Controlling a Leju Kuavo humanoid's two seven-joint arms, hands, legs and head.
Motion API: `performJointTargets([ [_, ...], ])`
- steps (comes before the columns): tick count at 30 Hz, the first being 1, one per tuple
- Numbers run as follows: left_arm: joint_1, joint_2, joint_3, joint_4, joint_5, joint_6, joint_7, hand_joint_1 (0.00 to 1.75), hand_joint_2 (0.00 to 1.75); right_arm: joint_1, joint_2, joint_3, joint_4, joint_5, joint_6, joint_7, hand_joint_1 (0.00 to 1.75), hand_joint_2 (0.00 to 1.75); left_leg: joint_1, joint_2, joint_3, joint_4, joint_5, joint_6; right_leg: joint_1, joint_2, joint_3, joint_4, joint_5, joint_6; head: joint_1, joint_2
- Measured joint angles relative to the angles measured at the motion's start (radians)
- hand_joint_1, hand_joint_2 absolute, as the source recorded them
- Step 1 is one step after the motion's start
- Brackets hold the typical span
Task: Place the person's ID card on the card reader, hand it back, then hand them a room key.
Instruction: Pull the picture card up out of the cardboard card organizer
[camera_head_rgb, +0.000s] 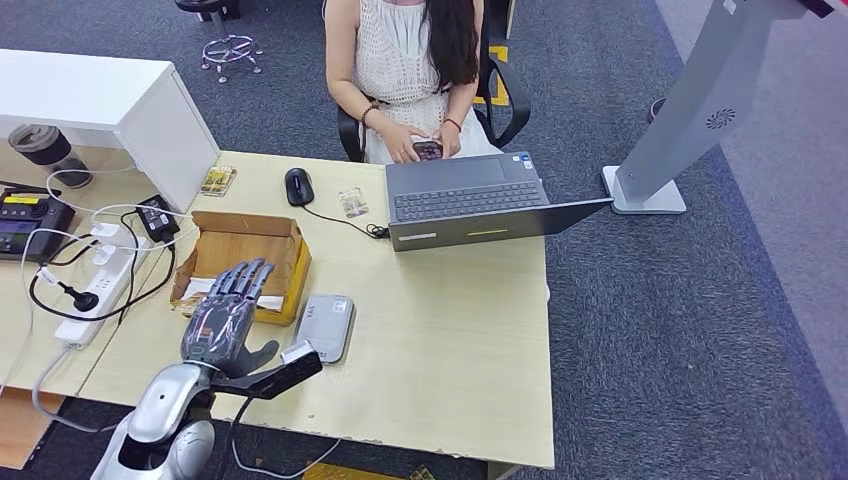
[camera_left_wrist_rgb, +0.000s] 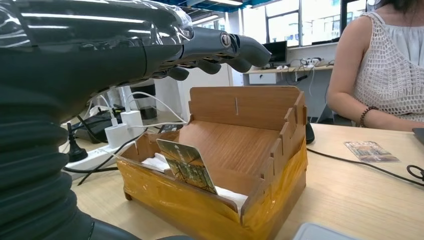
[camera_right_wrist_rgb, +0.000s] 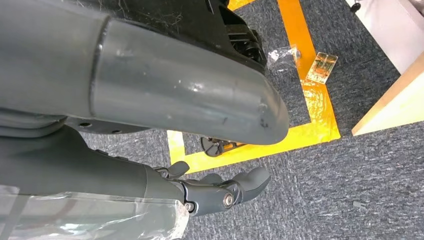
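Your left hand (camera_head_rgb: 228, 310) hovers with fingers spread, holding nothing, over the cardboard box (camera_head_rgb: 243, 262). A room key card (camera_left_wrist_rgb: 186, 166) stands tilted inside; lower slowly and pinch its upper edge. Your right hand (camera_right_wrist_rgb: 220, 192) hangs open, holding nothing.

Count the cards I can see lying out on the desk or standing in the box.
3: one near the white cabinet, one beside the mouse, one standing in the cardboard box. More may be hidden inside the box.
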Motion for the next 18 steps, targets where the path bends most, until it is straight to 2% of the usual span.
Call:
performJointTargets([
  [12, -0.039, 0.0, 0.02, 0.043, 0.002, -0.005, 0.018, 0.0, 1.75, 0.0, -0.001, 0.0, 0.0, 0.017, 0.0, 0.005, 0.0, 0.0, 0.0, 0.0, 0.0, 0.0, 0.0, 0.0, 0.0, 0.0, 0.0, 0.0, 0.0, 0.0, 0.0, 0.0],
  [18, -0.042, -0.003, 0.037, 0.054, -0.005, 0.003, 0.052, 0.0, 1.75, 0.0, -0.001, 0.0, 0.0, 0.019, 0.0, 0.007, 0.0, 0.0, 0.0, 0.0, 0.0, 0.0, 0.0, 0.0, 0.0, 0.0, 0.0, 0.0, 0.0, 0.0, 0.0, 0.0],
])
